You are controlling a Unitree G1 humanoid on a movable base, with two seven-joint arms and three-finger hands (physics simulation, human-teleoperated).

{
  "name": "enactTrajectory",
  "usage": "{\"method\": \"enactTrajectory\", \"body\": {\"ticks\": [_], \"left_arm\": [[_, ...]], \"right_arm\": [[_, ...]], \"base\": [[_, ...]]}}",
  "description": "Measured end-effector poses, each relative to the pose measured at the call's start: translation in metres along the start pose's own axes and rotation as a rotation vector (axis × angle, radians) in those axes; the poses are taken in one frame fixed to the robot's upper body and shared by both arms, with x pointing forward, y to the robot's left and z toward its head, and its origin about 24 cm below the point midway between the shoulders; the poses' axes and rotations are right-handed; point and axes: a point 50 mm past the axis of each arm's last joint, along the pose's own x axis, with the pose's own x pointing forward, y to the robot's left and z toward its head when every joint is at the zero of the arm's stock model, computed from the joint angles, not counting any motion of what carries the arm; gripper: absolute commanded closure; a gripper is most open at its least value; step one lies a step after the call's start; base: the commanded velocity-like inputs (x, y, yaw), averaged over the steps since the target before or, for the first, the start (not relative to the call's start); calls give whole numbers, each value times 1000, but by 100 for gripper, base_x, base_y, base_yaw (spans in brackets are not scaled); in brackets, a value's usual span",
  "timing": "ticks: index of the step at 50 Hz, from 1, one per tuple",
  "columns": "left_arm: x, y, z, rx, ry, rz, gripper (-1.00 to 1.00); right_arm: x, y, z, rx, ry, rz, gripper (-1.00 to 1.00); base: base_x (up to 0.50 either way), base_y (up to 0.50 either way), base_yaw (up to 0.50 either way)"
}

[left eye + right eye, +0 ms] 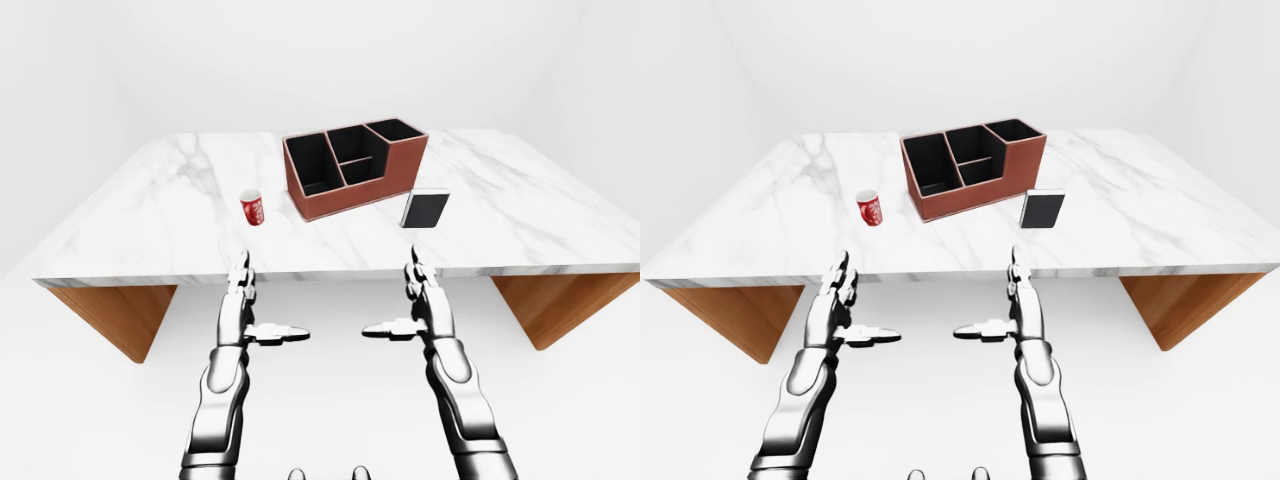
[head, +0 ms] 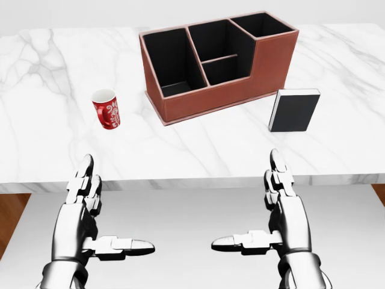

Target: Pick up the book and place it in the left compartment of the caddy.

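A white marble table (image 2: 48,144) fills the upper part of the head view. The book (image 2: 294,111), dark-covered with a pale edge, is seen at the right of the frame, standing on the table just beside the lower right corner of the caddy (image 2: 222,93) and apart from it. The caddy, reddish-brown with black compartments, is placed at upper centre, set at an angle. A red patterned cup (image 2: 106,109) is found upright at the left, apart from the caddy. The left hand (image 2: 99,220) and the right hand (image 2: 267,217) are held open below the table edge, fingers extended, thumbs pointing inward, nothing gripped.
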Motion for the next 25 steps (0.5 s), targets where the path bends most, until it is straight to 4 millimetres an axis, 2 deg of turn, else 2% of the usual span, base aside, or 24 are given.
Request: {"method": "enactTrajectory", "body": {"ticks": [16, 20, 25], "left_arm": [[-3, 3, 0, 2, 4, -27, -100], [-4, 0, 0, -11, 3, -38, -100], [-4, 4, 1, 9, 3, -35, -100]], "right_arm": [[0, -7, 5, -31, -7, 13, -100], [-1, -11, 6, -56, -14, 13, -100], [-1, -7, 8, -44, -22, 24, -100]], "base": [[0, 0, 0], [6, 50, 0], [0, 0, 0]]}}
